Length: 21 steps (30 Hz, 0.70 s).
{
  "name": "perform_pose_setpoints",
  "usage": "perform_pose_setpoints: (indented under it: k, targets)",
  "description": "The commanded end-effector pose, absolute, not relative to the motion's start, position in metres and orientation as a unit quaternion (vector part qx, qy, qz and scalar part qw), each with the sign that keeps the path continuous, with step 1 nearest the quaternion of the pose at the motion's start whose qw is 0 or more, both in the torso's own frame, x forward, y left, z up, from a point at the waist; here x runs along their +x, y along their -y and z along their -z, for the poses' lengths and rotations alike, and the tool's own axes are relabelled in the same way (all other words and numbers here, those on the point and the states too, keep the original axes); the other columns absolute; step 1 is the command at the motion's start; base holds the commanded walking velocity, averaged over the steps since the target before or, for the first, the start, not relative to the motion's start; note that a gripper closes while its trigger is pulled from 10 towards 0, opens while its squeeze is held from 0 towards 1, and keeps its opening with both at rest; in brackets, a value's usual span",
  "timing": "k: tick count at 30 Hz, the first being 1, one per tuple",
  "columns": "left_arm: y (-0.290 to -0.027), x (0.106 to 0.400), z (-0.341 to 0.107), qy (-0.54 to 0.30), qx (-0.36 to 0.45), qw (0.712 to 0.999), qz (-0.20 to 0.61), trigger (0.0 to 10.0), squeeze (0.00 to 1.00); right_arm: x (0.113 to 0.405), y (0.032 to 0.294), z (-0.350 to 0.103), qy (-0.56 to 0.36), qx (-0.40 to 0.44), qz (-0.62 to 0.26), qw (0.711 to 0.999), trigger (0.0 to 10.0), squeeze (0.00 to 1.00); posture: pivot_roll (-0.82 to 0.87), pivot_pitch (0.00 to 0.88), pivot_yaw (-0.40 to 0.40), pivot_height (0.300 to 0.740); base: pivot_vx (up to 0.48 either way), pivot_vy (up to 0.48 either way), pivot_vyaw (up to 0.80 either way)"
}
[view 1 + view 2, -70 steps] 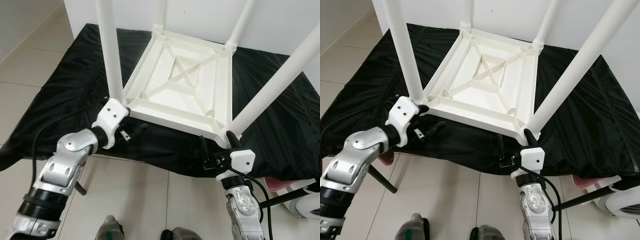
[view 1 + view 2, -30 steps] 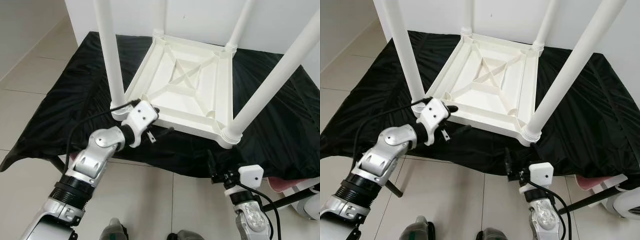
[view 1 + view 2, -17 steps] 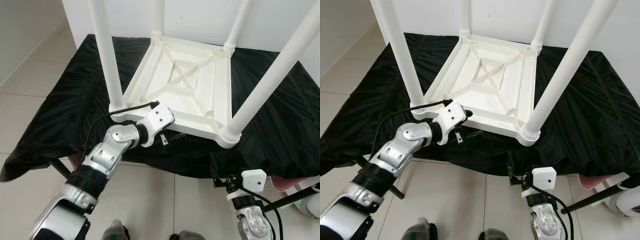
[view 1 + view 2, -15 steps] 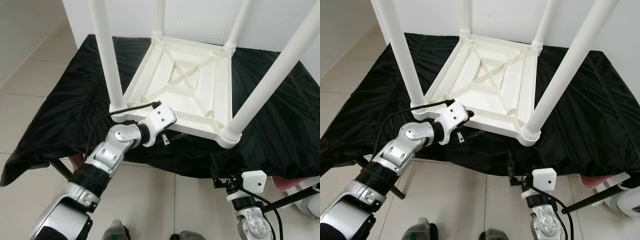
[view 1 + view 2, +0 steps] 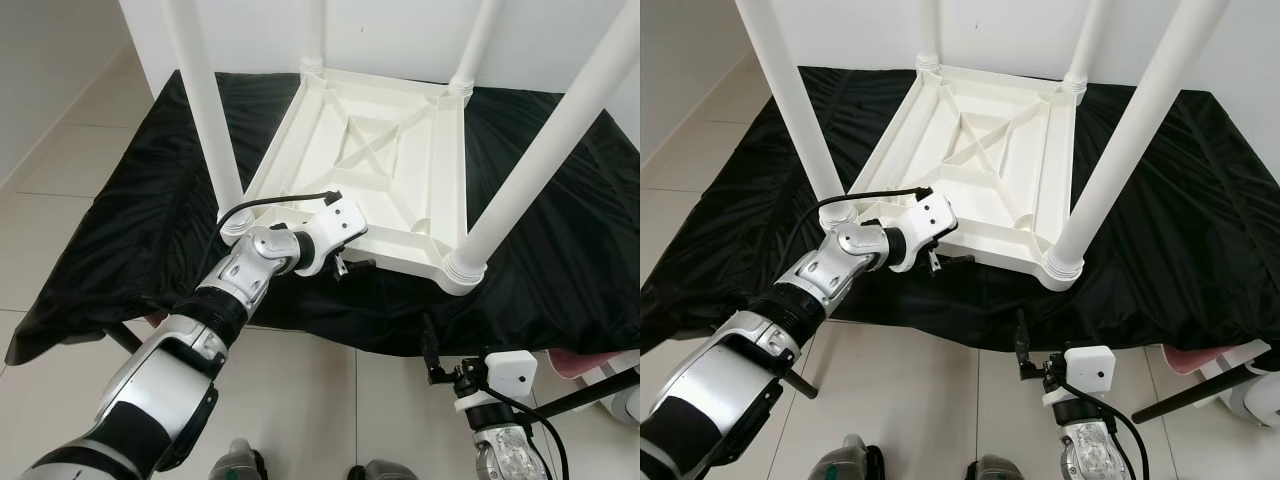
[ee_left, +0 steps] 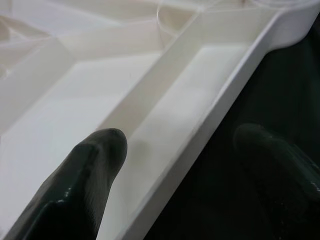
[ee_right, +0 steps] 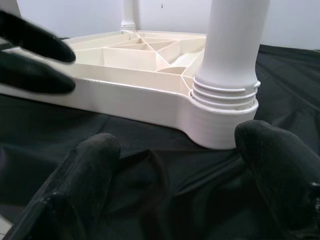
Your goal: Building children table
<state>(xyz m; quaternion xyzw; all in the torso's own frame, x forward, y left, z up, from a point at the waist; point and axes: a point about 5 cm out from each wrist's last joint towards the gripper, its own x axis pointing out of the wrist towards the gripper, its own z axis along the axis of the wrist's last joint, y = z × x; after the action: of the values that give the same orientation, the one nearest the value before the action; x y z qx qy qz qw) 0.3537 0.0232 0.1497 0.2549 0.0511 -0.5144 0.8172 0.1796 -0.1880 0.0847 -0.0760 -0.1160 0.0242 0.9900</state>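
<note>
A white plastic children's table [image 5: 400, 190] lies upside down on a black cloth, its four legs pointing up. My left gripper [image 5: 350, 265] is at the middle of the table's near rim. It is open, and in the left wrist view its fingers [image 6: 95, 170] straddle the rim, one over the inner tray and one over the cloth. My right gripper [image 5: 430, 350] hangs open at the cloth's front edge, apart from the table. In the right wrist view the right gripper [image 7: 177, 140] faces the near right leg [image 7: 230, 60] and its threaded socket.
The black cloth [image 5: 130, 200] covers a low stand against a white wall. Tiled floor [image 5: 60, 160] lies to the left and in front. At the lower right there is a pink object [image 5: 590, 365], with a black strut [image 5: 590, 400] beside it. My feet [image 5: 235, 462] are at the bottom.
My left gripper has slid right along the near rim, from the near left leg to the rim's middle. My right gripper has dropped down and back from the near right corner.
</note>
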Motion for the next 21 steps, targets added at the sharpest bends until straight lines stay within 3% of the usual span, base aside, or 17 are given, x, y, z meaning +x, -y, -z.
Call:
perform_pose_setpoints:
  k: [1,21]
  targets:
    - [-0.022,0.356,-0.146,-0.057,0.273,0.812,0.513,10.0,0.00,0.176,0.187,-0.084,0.111,-0.067,-0.016,0.991,10.0,0.00,-0.15,0.092,0.079,0.740,0.000,0.000,0.00]
    - [-0.002,0.354,-0.140,-0.087,0.303,0.768,0.557,10.0,0.00,0.166,0.183,-0.081,0.101,-0.069,0.006,0.993,10.0,0.00,-0.17,0.108,0.131,0.740,0.000,0.000,0.00]
